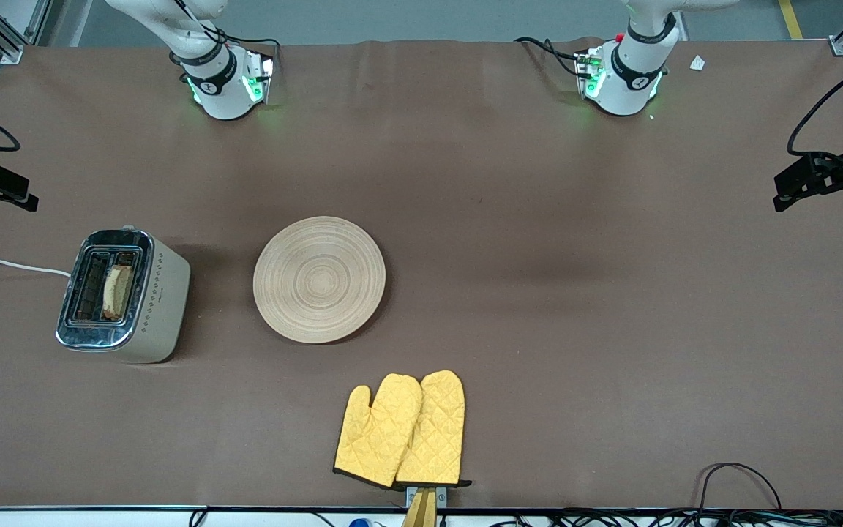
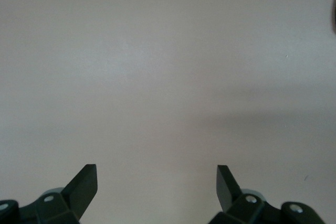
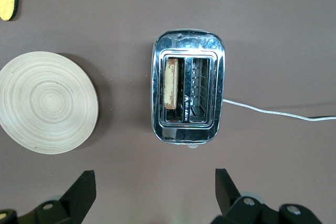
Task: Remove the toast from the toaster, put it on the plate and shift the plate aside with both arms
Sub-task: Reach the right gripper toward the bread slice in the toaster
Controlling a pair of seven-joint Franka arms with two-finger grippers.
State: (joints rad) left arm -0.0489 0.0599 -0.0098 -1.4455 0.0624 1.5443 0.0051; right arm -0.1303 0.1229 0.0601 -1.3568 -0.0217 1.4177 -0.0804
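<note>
Yellow oven mitts (image 1: 401, 430) lie nearest; farther back, bare wooden plate (image 1: 319, 279) beside toaster (image 1: 123, 295), toast (image 1: 118, 290) standing in its slot; right hand (image 3: 155, 192) spread wide over the toaster, left hand (image 2: 156, 187) wide over bare counter (image 2: 168, 77)

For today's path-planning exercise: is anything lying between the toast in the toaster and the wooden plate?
Nothing visible does. The toast stands in the toaster slot nearer the plate, with only bare table between them. The oven mitts lie nearer the front camera, off that path.
</note>
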